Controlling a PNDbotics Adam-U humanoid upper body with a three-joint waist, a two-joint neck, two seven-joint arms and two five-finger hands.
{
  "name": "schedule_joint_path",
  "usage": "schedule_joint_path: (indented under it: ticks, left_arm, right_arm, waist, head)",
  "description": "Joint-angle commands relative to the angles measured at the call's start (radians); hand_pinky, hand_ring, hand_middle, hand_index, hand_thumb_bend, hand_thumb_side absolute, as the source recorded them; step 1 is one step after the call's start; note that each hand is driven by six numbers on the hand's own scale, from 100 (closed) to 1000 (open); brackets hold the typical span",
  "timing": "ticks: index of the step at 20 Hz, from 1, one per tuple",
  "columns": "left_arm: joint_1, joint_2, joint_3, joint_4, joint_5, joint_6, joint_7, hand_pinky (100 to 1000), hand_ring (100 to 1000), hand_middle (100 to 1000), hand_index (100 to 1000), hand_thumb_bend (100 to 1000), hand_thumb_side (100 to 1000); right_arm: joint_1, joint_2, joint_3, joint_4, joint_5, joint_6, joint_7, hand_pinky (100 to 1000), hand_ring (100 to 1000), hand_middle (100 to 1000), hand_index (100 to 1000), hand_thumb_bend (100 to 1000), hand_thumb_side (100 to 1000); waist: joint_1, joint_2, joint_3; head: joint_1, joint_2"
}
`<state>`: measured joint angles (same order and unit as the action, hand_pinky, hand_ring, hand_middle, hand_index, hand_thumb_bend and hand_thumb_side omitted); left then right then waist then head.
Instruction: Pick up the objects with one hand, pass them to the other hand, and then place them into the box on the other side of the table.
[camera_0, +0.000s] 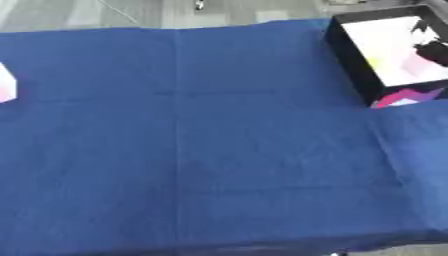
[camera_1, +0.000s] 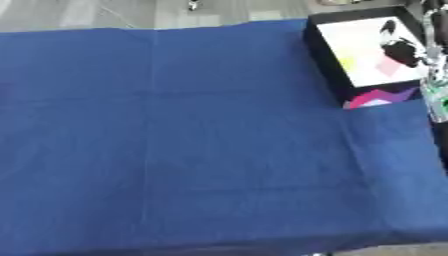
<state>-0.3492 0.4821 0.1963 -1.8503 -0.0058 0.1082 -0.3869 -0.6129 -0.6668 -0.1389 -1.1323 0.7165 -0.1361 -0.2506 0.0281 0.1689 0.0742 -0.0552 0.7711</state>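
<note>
A box (camera_1: 325, 55) with black walls and a white inside stands at the table's far right; its front wall carries a pink and purple pattern. My right hand (camera_1: 399, 48) shows as a dark shape over the box's right half, and its arm (camera_1: 435, 85) runs along the right edge of the right eye view. Whether the hand holds anything is hidden by blur. A pale yellow patch (camera_1: 347, 63) and a pink patch (camera_1: 389, 65) lie on the box floor. My left hand is out of sight.
A blue cloth (camera_0: 192, 140) covers the whole table. A white and pink block (camera_0: 5, 86) pokes in at the left edge of the left eye view. Grey floor lies beyond the far edge.
</note>
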Motion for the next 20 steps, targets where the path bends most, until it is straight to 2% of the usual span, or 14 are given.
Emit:
schedule_joint_path:
  ticks: [1, 6, 12, 16, 18, 20]
  left_arm:
    - [-0.028, 0.093, 0.026, 0.026, -0.061, -0.031, 0.055, 781, 649, 631, 831, 274, 832]
    - [-0.075, 0.222, 0.011, 0.182, -0.224, -0.108, 0.155, 792, 684, 676, 846, 308, 747]
    - [-0.181, 0.327, -0.047, 0.477, -0.411, -0.15, 0.201, 794, 705, 717, 879, 339, 702]
    - [-0.283, 0.357, -0.086, 0.695, -0.53, -0.171, 0.228, 799, 723, 740, 887, 390, 661]
    - [-0.334, 0.354, -0.097, 0.792, -0.6, -0.175, 0.244, 798, 730, 749, 890, 418, 672]
    - [-0.381, 0.338, -0.098, 0.88, -0.666, -0.153, 0.256, 794, 727, 748, 893, 441, 685]
  right_arm:
    - [0.018, -0.022, 0.019, -0.173, -0.029, -0.036, 0.006, 856, 860, 909, 1000, 100, 296]
    - [0.085, -0.009, 0.076, -0.39, -0.09, -0.086, 0.044, 845, 846, 878, 1000, 100, 258]
    - [0.122, -0.003, 0.129, -0.549, -0.128, -0.146, 0.102, 831, 829, 847, 1000, 100, 227]
    - [0.133, 0.007, 0.151, -0.609, -0.15, -0.19, 0.134, 830, 823, 839, 1000, 100, 223]
    - [0.138, 0.014, 0.157, -0.639, -0.168, -0.21, 0.148, 828, 821, 834, 1000, 100, 216]
    - [0.14, 0.022, 0.164, -0.667, -0.182, -0.226, 0.161, 827, 819, 832, 1000, 100, 220]
  waist:
    - [0.003, -0.01, -0.003]
    - [0.012, -0.015, -0.014]
    - [0.014, -0.015, -0.03]
    - [0.009, -0.009, -0.043]
    - [0.005, -0.003, -0.049]
    - [0.001, 0.003, -0.054]
  head:
    - [0.094, -0.015]
    - [0.224, -0.036]
    - [0.364, -0.062]
    - [0.423, -0.077]
    - [0.438, -0.081]
    - [0.445, -0.084]
